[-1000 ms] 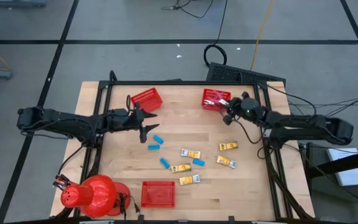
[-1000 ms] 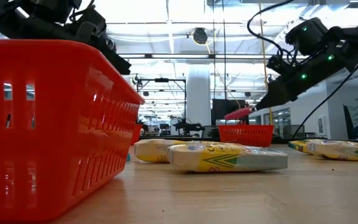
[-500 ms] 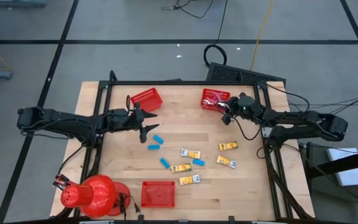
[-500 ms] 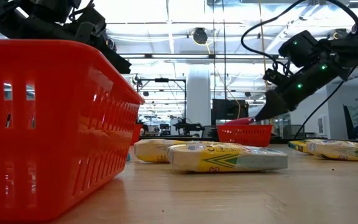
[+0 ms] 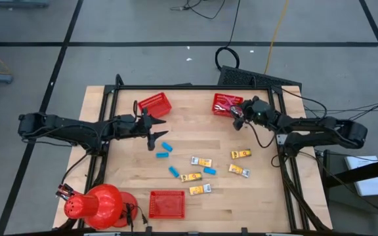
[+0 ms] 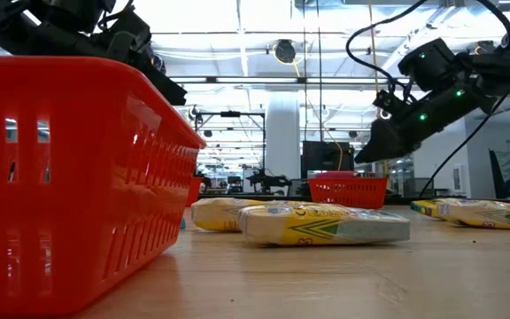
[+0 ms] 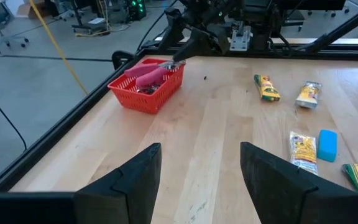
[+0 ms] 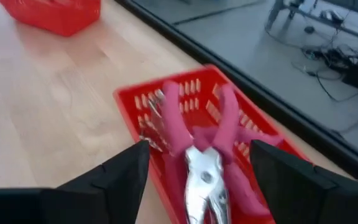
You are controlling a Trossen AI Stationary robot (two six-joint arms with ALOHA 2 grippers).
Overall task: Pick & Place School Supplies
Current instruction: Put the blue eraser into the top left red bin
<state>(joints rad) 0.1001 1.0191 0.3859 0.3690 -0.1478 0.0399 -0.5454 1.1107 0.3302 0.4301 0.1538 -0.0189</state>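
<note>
My right gripper (image 8: 194,180) hangs right over the far-right red basket (image 8: 135,109), fingers (image 8: 114,177) spread wide with nothing between them. Directly past them, the pink-handled pliers (image 8: 201,146) lie in that basket, handles splayed, metal jaws pointing back toward me. From above, my right gripper (image 5: 240,111) sits at the basket's (image 5: 223,103) right edge, near the table's far right corner.

Further out on the wooden table (image 5: 136,177), the rest of the supplies are scattered mid-table: yellow packets (image 5: 201,161) and light-blue blocks (image 5: 167,147), all lying flat and apart from each other.

My left gripper (image 5: 156,136) waits over the table's left-centre, just beside a second red basket (image 5: 155,105) at the far left. Its fingers (image 7: 135,177) are parted wide too, nothing held.

Across the table, a third red basket (image 5: 167,204) rests at the near edge, with a big red dome-shaped object (image 5: 97,204) at the near-left corner.
</note>
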